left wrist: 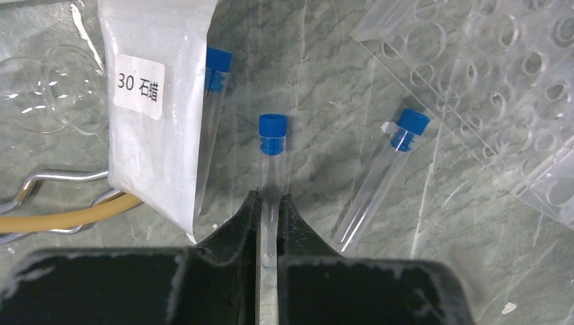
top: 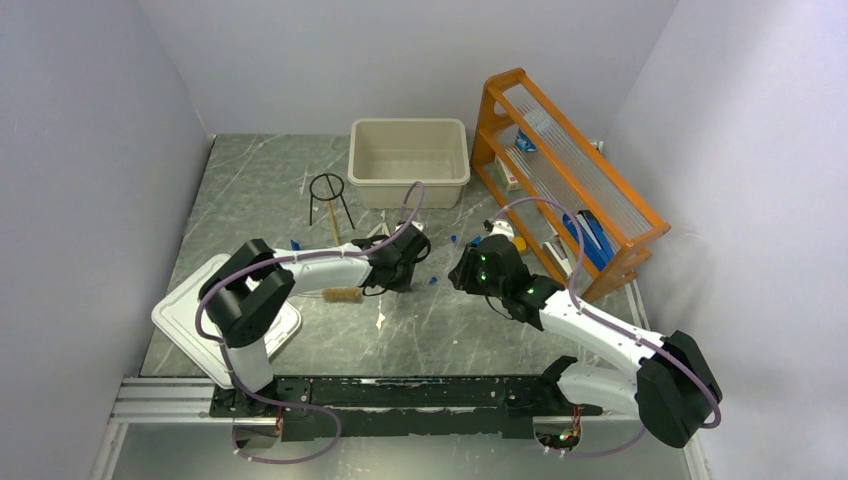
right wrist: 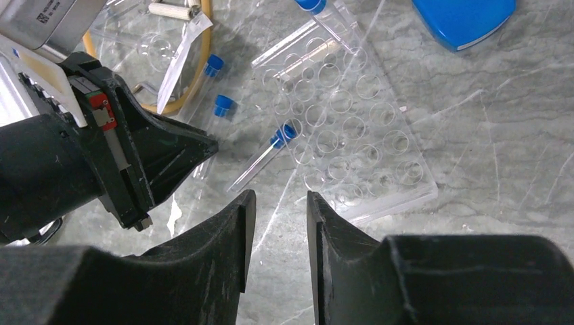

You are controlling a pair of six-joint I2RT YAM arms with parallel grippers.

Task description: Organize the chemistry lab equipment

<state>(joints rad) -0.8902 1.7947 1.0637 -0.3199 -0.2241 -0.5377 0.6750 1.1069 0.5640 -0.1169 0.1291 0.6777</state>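
Status: early, I'd call it barely started.

Left gripper [left wrist: 271, 200] is clenched on one blue-capped tube [left wrist: 272, 135]. It's pinched low on the glass with the cap pointing away from the jaws. The tube is over the desk [top: 250, 190], between the white packet [left wrist: 156, 101] and the clear tube rack [left wrist: 487, 74]. Can't tell if it's off the surface.

Right gripper [right wrist: 277, 203] is released, nothing between the jaws, hovering just beside the rack.

Done, as far as I can see:
- Maybe one corner tube [right wrist: 313, 5] at the far end of the rack. It looks seated, but the frame edge cuts it off.
- Beige tub [top: 408, 165] looks empty.

Left to do:
- Second tube [left wrist: 215, 68], tight against the packet's edge.
- Third tube [left wrist: 405, 132], lying against the rack.
- The packet itself, with the tan rubber tube [left wrist: 68, 218] and metal tongs [left wrist: 47, 179] lying together just beside it.
- Tripod ring [top: 328, 195], standing near the tub.
- Brush [top: 343, 295], on the desk by my left arm.
- White triangle: can't pick it out.

My read: the current step is this tube into the rack. After that come the two loose tubes, then the remaining bits, probably into the tub.
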